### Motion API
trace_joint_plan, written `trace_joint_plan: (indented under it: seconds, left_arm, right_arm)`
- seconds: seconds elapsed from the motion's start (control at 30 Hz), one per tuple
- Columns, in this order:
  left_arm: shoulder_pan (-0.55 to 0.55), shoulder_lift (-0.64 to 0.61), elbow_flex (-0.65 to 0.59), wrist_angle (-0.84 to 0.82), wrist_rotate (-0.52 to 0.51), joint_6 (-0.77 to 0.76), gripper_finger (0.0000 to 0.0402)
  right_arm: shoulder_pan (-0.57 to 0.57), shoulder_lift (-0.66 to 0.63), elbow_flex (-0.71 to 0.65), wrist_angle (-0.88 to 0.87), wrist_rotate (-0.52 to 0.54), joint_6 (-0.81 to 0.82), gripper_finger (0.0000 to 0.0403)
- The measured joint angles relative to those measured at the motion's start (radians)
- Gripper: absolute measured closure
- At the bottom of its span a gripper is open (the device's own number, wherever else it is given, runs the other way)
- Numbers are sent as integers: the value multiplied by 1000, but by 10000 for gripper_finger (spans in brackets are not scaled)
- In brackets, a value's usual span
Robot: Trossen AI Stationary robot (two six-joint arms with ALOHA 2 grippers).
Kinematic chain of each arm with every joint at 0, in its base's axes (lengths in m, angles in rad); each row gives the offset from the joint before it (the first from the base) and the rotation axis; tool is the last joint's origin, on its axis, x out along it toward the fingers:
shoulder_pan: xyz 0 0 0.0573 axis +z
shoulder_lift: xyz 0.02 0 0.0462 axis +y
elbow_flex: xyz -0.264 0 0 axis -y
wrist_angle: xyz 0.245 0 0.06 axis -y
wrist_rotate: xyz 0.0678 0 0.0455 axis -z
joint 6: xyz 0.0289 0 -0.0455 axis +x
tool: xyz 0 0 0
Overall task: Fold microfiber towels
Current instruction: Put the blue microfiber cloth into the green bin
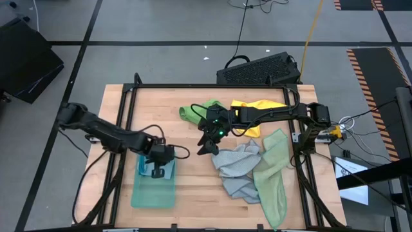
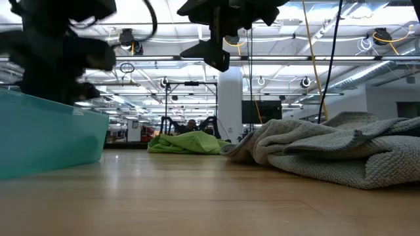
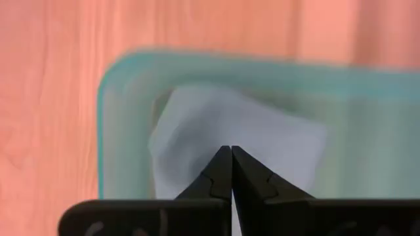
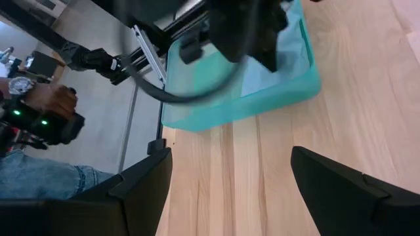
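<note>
At about 7 o'clock on the light wooden table [image 1: 187, 187], nearest the camera in the high view, sits a translucent teal plastic bin [image 1: 153, 190]. The left gripper [image 1: 156, 169] hangs just above its far end with its fingers pressed together on nothing; its wrist view shows a folded light blue microfiber towel [image 3: 216, 131] lying in the bin below the fingertips. At 4 to 5 o'clock a crumpled grey microfiber towel [image 1: 237, 169] lies in a heap, and a long pale sage green microfiber towel [image 1: 273, 174] is draped beside it, overlapping its right edge. Near the table's centre the right gripper [image 1: 207, 145] hovers above the bare wood, fingers spread wide and empty, just beside the grey towel's left edge. Farther back, around 12 to 1 o'clock, a bright green microfiber towel [image 1: 201, 111] and a yellow microfiber towel [image 1: 256, 105] lie bunched together, partly under the right arm.
</note>
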Motion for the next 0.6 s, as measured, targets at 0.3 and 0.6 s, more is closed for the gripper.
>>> trace_joint_plan:
  seconds: [0.3,0.6]
  left_arm:
    - [71,166,-5,223,-9,61,394]
    - [120,84,4,139,-11,-22,396]
  right_arm:
    - [6,0,-1,-44,0,-11,101]
    - [7,0,-1,-46,1,-13,101]
